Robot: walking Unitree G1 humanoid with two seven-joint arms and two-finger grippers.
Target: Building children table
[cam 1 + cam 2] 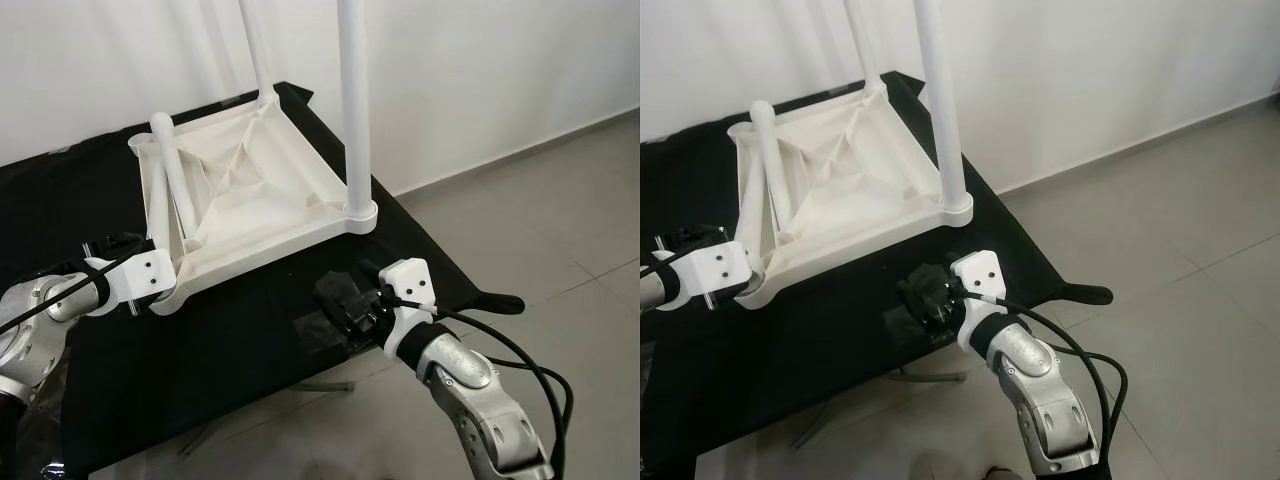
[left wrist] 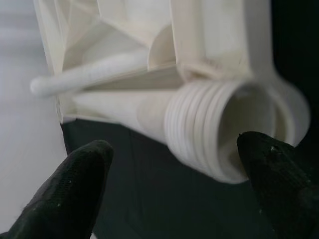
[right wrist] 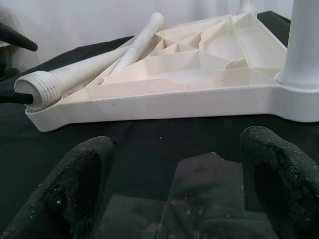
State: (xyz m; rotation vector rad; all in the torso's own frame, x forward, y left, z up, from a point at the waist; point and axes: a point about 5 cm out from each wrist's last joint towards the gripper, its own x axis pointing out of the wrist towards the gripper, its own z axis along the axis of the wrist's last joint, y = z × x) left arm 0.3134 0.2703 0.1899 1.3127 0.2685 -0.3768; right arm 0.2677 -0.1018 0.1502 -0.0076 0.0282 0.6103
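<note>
The white children's table top lies upside down on a black-covered table. Two white legs stand screwed in, one at the near right corner and one at the far corner. Two loose legs lie slanted inside the top. My left gripper is open at the near left corner, its fingers either side of a loose leg's threaded end. My right gripper hovers open low over the cloth, just in front of the top's near edge, holding nothing.
A shiny taped patch lies on the cloth under my right gripper. The black table's edge drops to a grey tiled floor on the right. A white wall stands close behind.
</note>
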